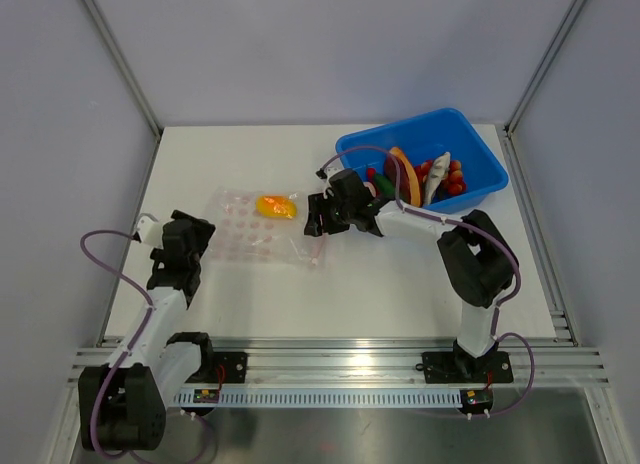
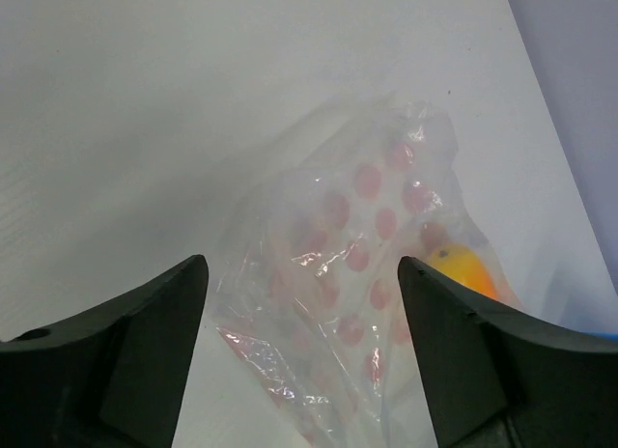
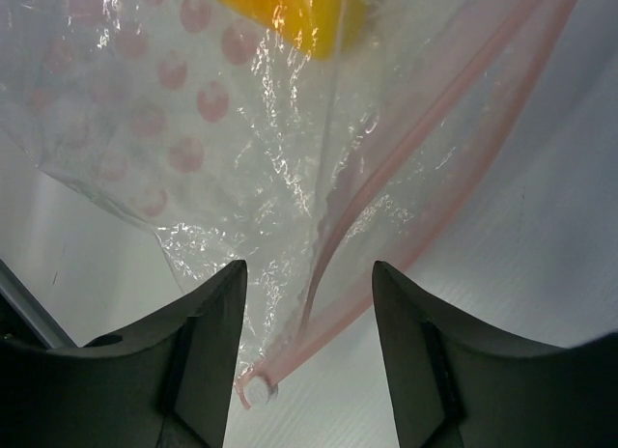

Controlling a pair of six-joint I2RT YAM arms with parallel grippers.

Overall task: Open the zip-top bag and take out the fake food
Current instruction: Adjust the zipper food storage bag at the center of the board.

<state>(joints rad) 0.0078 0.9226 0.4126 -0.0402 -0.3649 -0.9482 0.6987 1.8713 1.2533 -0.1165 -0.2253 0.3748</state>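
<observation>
The zip-top bag (image 1: 250, 234), clear with pink dots, lies flat on the white table left of centre. One piece of fake food, a yellow fruit (image 1: 276, 206), is inside it near the far edge. My left gripper (image 1: 207, 236) is open at the bag's left end, and crinkled plastic (image 2: 333, 274) lies between its fingers without being pinched. My right gripper (image 1: 318, 218) is open at the bag's right end. The pink zip strip (image 3: 386, 187) shows as two lines that spread apart, and its white end piece (image 3: 257, 390) sits between the fingers. The yellow fruit (image 3: 290, 14) lies beyond them.
A blue bin (image 1: 480, 149) stands at the back right, just behind the right arm. It holds several toy foods (image 1: 425, 179), among them red tomatoes, a grey fish and an orange wedge. Grey walls close in the table on the left, right and back.
</observation>
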